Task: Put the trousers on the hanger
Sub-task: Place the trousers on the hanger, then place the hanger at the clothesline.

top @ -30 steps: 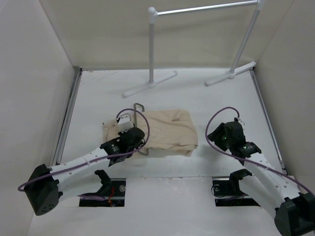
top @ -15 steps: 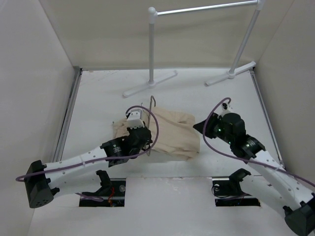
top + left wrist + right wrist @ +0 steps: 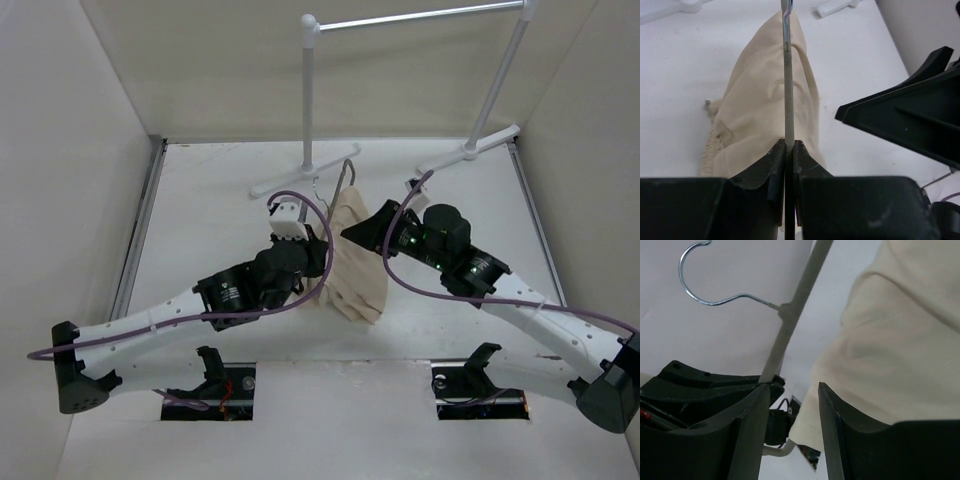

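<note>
White table (image 3: 200,200) with plain pale walls (image 3: 60,150) on the left, rear and right. The surface is matt and shows faint grey marks. A metal rail runs along each side edge where table meets wall. A white tube rack (image 3: 309,90) stands at the back on two flat feet, its top bar near the upper edge of the overhead view. Two dark rectangular openings (image 3: 210,385) sit in the near edge, one by each arm base. A purple cable (image 3: 300,196) loops above each wrist.

Trousers (image 3: 355,260): beige, bunched into a narrow, wrinkled bundle near the middle of the table, between the two arms and in front of the rack's left foot. They hang over the hanger (image 3: 344,180), with cloth falling on both sides of its thin bar. Whether the lower end rests on the table cannot be told. The hanger's hook rises above the cloth towards the rack.

Left gripper (image 3: 789,146): fingers pressed together on the hanger's thin bar, just left of the cloth.

Right gripper (image 3: 794,386): fingers parted by a moderate gap with nothing clamped between them. It sits just beside the trousers on their right, with the hanger's stem passing close to one fingertip
</note>
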Robot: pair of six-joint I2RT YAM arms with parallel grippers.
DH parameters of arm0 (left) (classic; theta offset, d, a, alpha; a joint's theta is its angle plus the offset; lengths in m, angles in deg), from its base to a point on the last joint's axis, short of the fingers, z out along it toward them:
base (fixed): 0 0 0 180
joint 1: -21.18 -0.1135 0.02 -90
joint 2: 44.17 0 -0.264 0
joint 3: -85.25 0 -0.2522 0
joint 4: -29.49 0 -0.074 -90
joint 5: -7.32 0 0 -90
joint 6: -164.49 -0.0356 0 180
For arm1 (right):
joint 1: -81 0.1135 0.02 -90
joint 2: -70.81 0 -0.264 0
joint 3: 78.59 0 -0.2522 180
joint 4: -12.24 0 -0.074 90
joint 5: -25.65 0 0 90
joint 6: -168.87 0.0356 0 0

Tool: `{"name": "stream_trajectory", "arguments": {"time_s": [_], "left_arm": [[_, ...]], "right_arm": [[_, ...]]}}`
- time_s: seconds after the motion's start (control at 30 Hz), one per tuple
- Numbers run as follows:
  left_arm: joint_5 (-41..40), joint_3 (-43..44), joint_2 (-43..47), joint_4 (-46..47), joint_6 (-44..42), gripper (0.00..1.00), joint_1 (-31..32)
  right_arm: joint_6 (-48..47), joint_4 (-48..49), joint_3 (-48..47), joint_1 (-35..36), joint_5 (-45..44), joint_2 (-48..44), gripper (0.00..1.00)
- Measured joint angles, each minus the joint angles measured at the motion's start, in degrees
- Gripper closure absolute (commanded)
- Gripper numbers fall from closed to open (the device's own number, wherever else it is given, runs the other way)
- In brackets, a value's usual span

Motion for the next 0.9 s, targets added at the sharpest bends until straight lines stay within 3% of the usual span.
{"name": "stream_trajectory", "arguments": {"time_s": [0.47, 0.9], "left_arm": [[2.49, 12.55, -9.68, -0.07, -6.67, 1.00, 1.92], [5.46, 15.87, -12.85, 2.16, -9.77, 1.00, 2.03]], "right_arm": [[1.20, 2.03, -5.33, -0.15, -0.79, 0.20, 0.50], [2.21, -3.32, -5.79, -1.40, -6.54, -0.74, 0.51]]}}
